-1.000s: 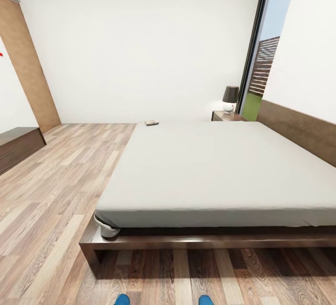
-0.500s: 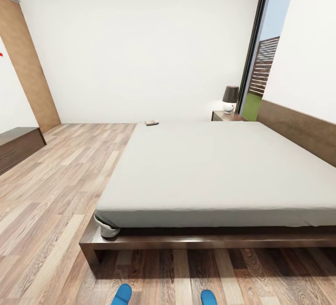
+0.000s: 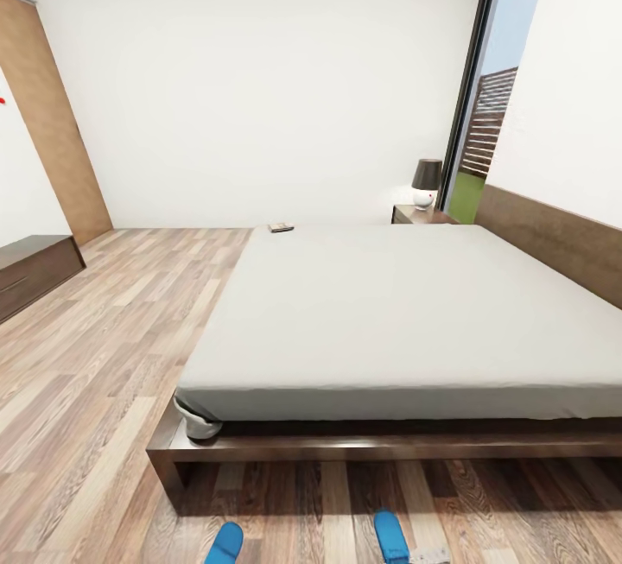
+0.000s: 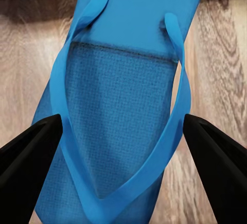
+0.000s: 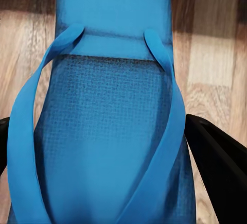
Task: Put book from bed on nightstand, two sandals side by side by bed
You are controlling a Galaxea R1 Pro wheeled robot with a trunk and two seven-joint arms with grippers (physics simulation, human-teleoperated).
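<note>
Lengthwise, both sandals [image 3: 226,544] bedward.

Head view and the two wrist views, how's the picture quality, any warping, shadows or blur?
Head view: wide-angle stretch splays the bed and floor planks toward the corners; a dark shadow lies under the bed base. Left wrist view: the left sandal is sharp enough to show its weave, while the black fingers at the edges are featureless. Right wrist view: the right sandal looks softer.

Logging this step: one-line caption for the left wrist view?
Left gripper, black fingers flanking a bright blue flip-flop sandal above light wood-plank floor.
</note>
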